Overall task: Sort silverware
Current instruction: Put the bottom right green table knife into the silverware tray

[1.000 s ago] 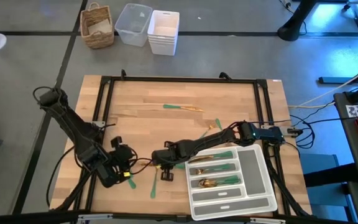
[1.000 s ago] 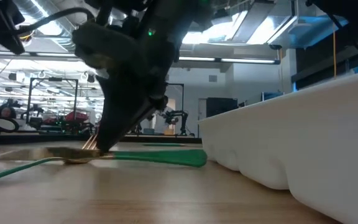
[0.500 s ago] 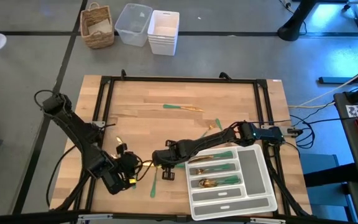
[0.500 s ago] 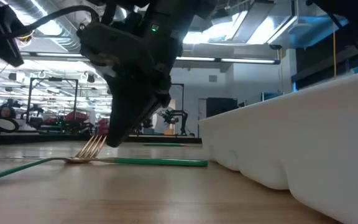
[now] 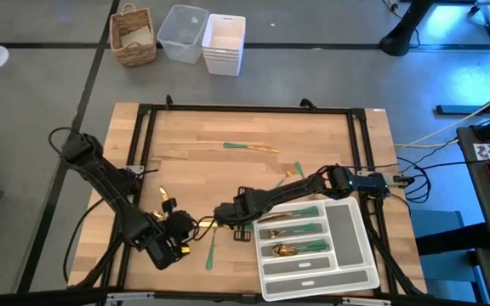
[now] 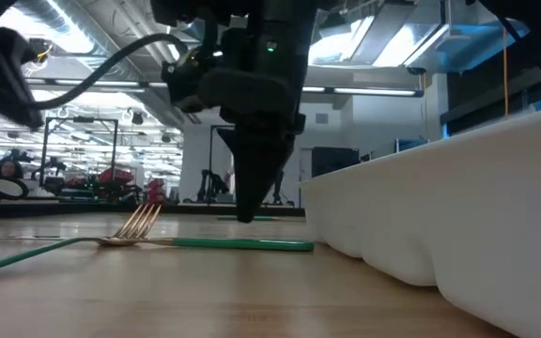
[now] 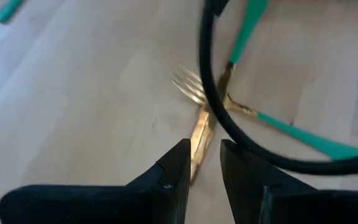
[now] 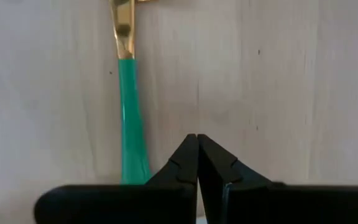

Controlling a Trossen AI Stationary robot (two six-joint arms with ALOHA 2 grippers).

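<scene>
The right gripper [image 8: 197, 140] sits low over the desk [image 5: 228, 170], just off the near corner of the white tray [image 5: 368, 255]. Its jaws are pressed fully together and hold nothing. The piece it would most likely take is a green handle [image 8: 131, 124] with a gold neck, lying flat on the wood. It is close beside the closed jaws but not between them.

The handle's long axis runs nearly the same way as the jaws point. So the tips are lined up along it but offset to one side. To take it, the jaws would need to open and shift sideways until the handle lies in the gap.

The left gripper [image 7: 204, 149] is farther from the tray, towards the front of the desk. A gold blade [image 7: 202, 124] lies on the wood below the narrow gap between its jaws. It is not pinched there. Just past it, a fork [image 7: 188, 84] and more green handles lie crossed on the wood.

Several pieces already lie in the tray's slots, and a few others are scattered farther back on the desk. The right arm is the nearer one to the tray.
</scene>
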